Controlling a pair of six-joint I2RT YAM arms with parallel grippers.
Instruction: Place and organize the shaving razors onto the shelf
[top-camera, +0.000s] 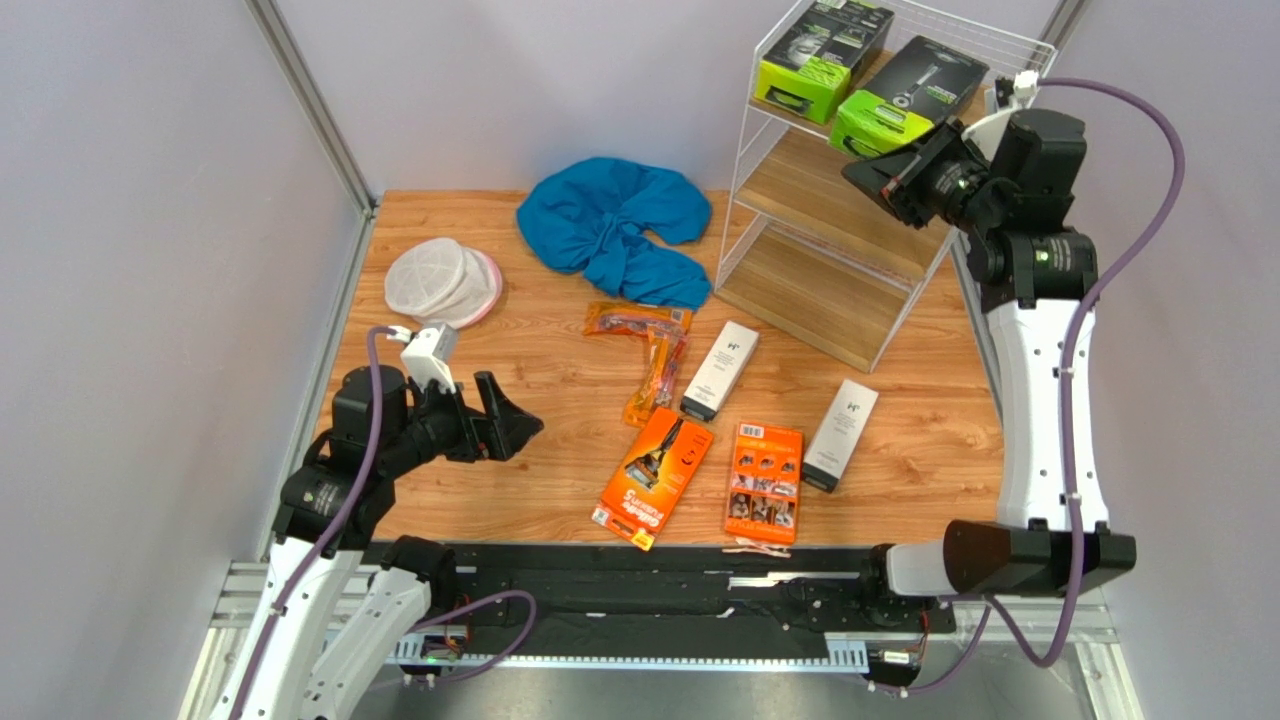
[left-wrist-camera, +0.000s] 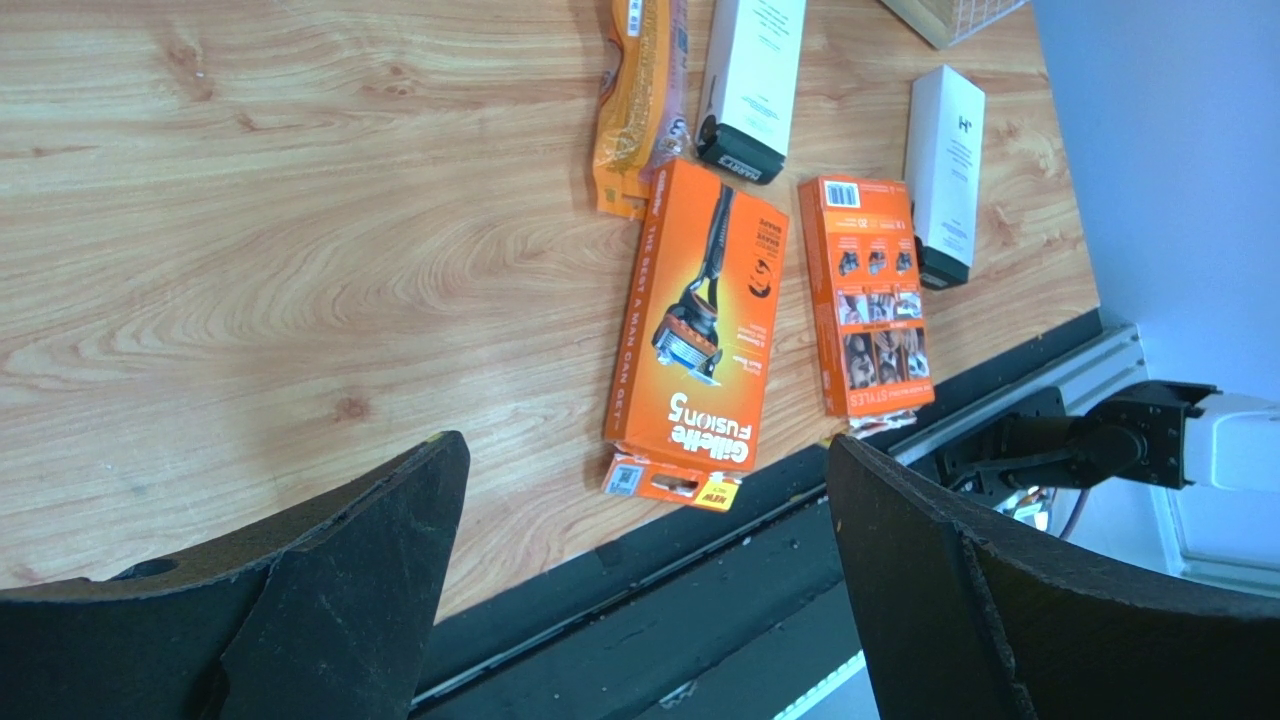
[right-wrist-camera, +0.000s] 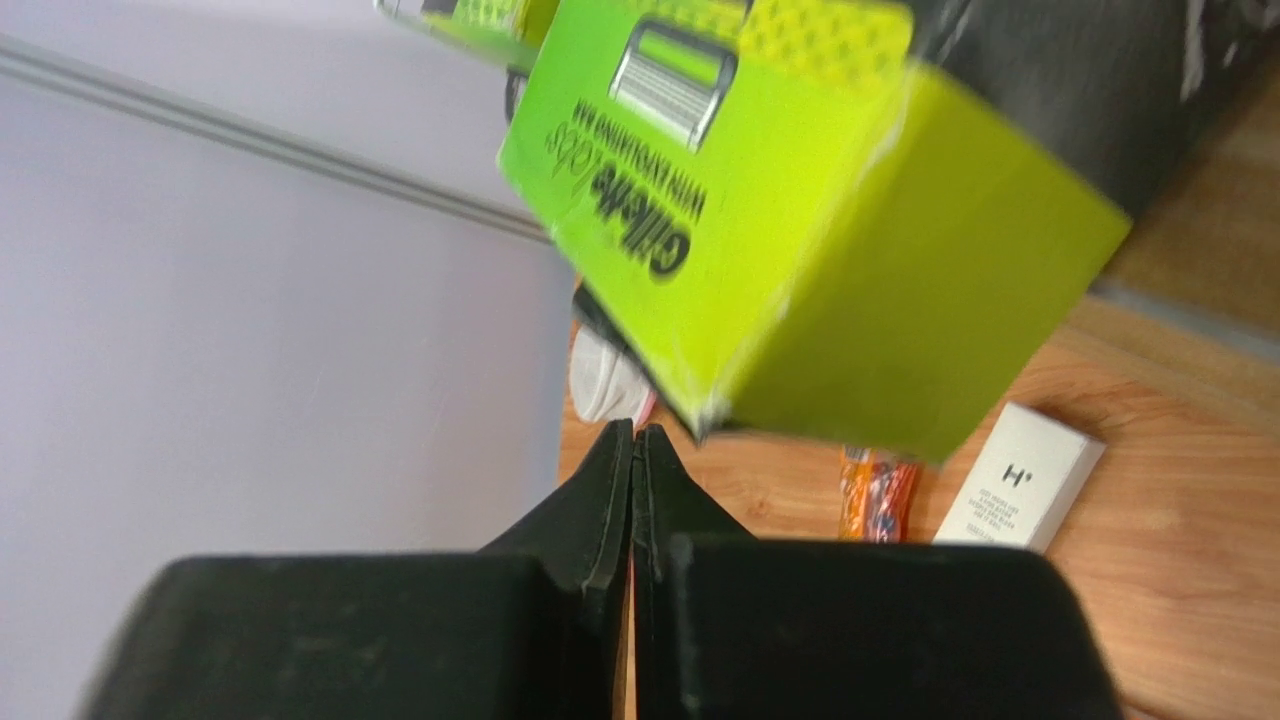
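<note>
The shelf (top-camera: 812, 285) stands at the back right, with two lime-green-and-black razor boxes (top-camera: 822, 57) (top-camera: 909, 93) on its top board. My right gripper (top-camera: 860, 170) is shut and empty, just below the front edge of the nearer green box (right-wrist-camera: 812, 225). Its tips (right-wrist-camera: 634, 435) are close to that box's corner; I cannot tell if they touch it. Two orange cartons (top-camera: 655, 477) (top-camera: 763, 480), two slim white boxes (top-camera: 721, 369) (top-camera: 840, 434) and two clear orange-trimmed bags (top-camera: 646, 353) lie on the table. My left gripper (top-camera: 519, 420) hovers wide open to their left, with the Fusion carton (left-wrist-camera: 699, 315) beyond its tips.
A blue cloth (top-camera: 616, 225) lies crumpled to the left of the shelf, and a round white mesh pouch (top-camera: 440, 281) sits at the back left. The shelf's middle and bottom boards are bare. A black rail (top-camera: 676, 578) runs along the table's near edge.
</note>
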